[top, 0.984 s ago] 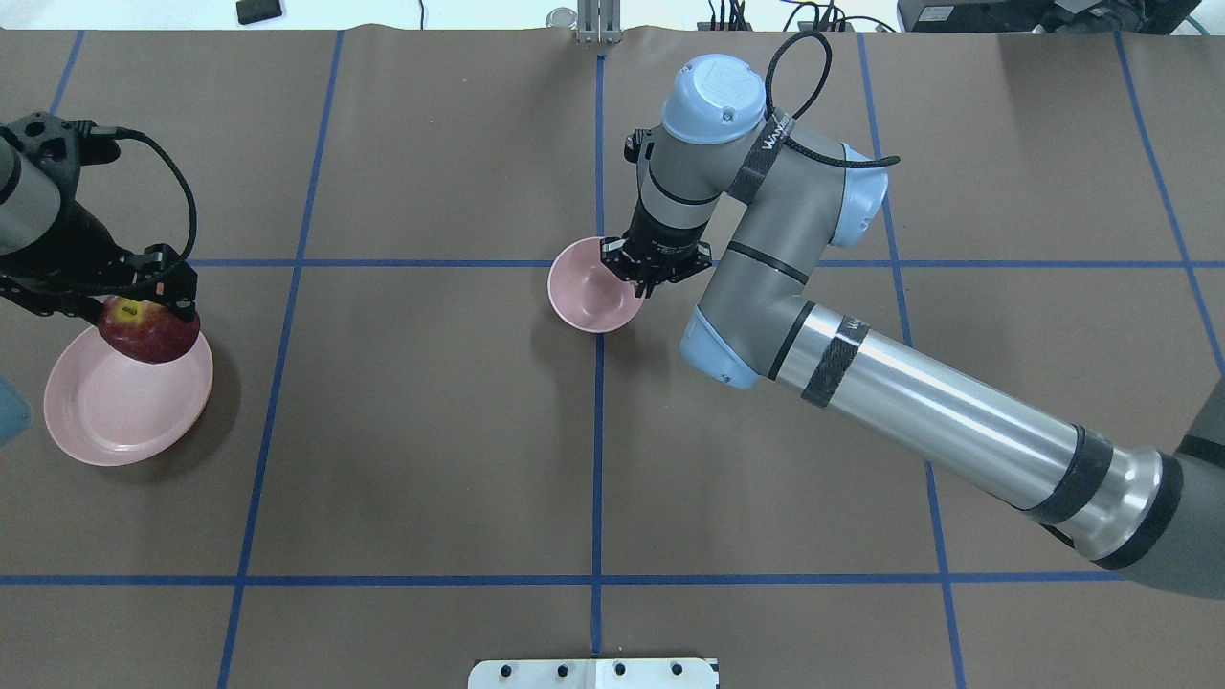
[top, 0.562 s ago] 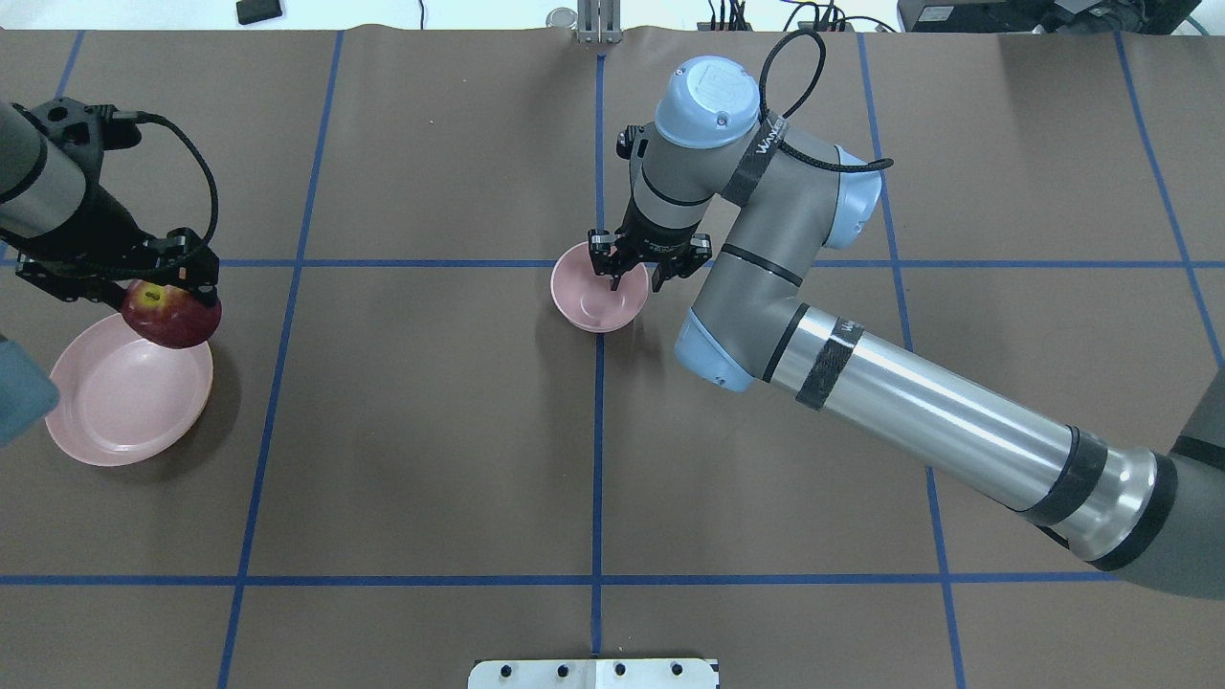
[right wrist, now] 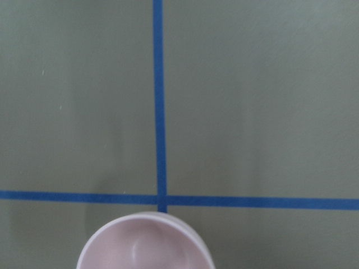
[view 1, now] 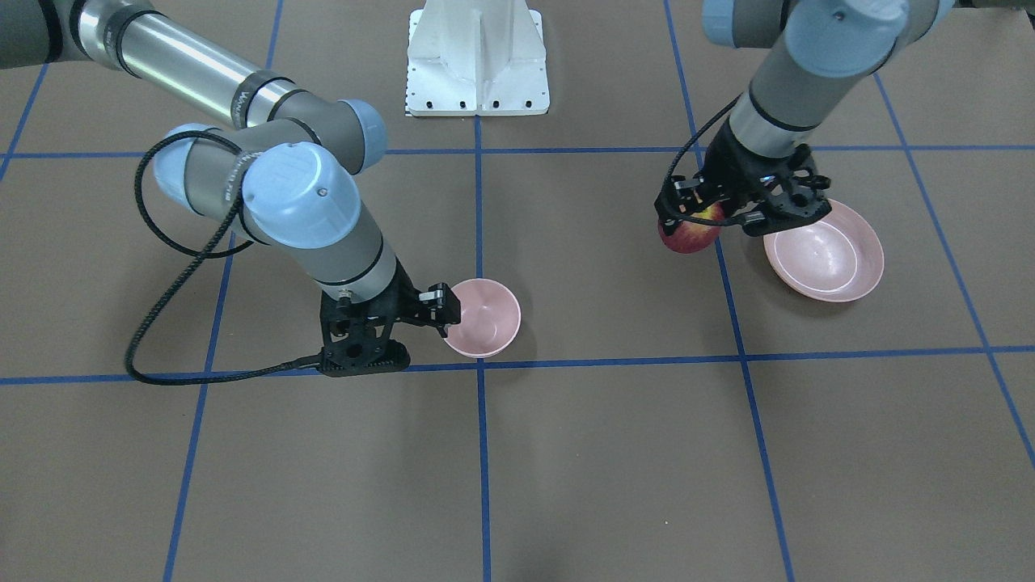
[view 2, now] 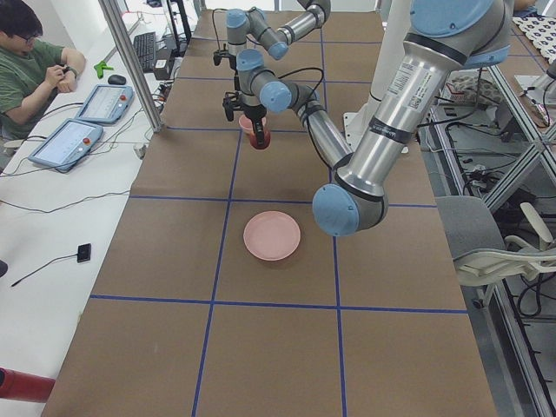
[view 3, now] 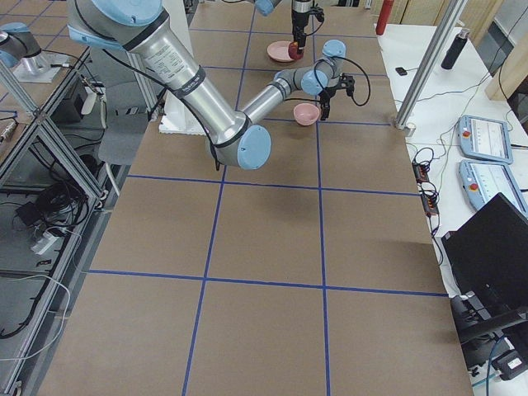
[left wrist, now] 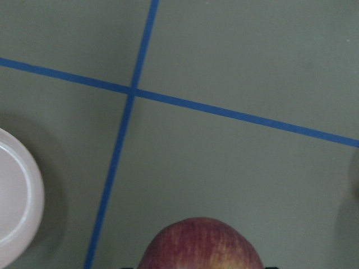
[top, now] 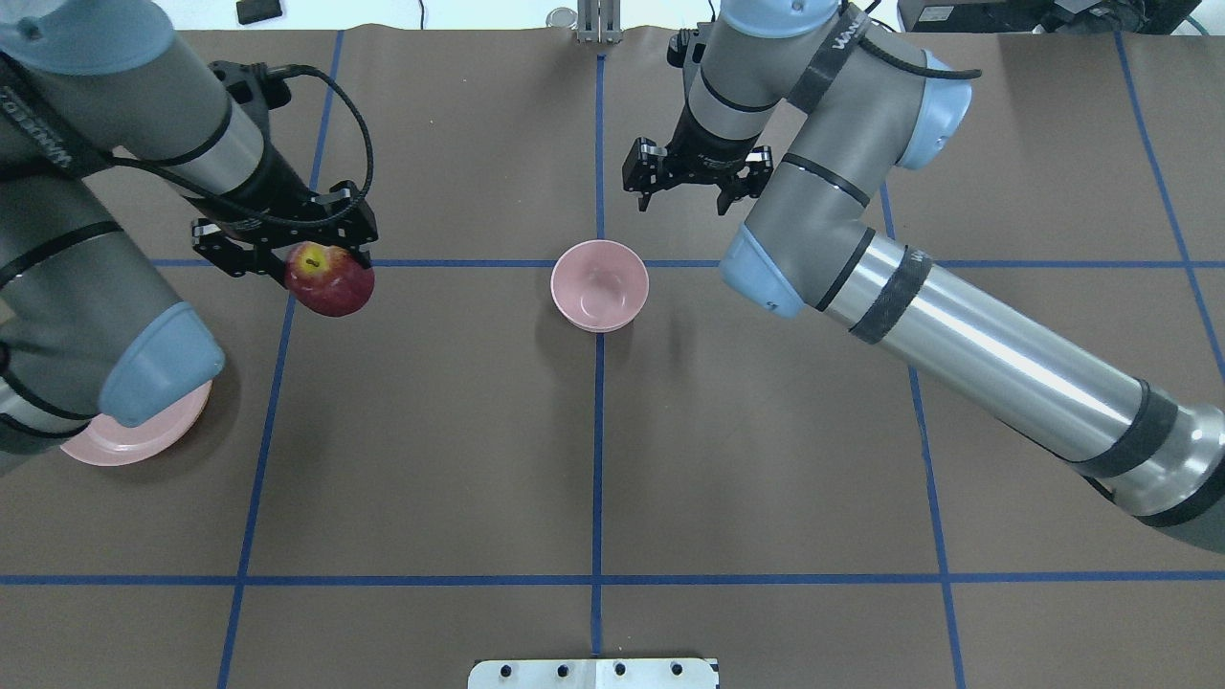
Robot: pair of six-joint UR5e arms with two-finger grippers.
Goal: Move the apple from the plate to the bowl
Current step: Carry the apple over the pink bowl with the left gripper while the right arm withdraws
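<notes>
The left claw (top: 327, 260) is clamped on the apple (top: 332, 284), one finger on either side of its upper half, so the fruit hangs below the fingers in the air over bare table (top: 459, 431). It is clear of the plate (view 1: 825, 257), which lies behind it on the robot's left, and nothing rests on that plate.

The apple is near enough round to have no real long axis. Its stem hollow and yellow-green patch face up into the claw, tipped a little toward the far side of the table.

The coming move turns on the bowl (top: 600, 285). It lies to the robot's right of the carried apple, well apart, at about the same depth along the blue cross line, upright and empty.

The right claw (top: 684, 191) is spread wide and holds nothing. It hangs just beyond the bowl's far rim, so the bowl's mouth looks open to an approach from the left.
</notes>
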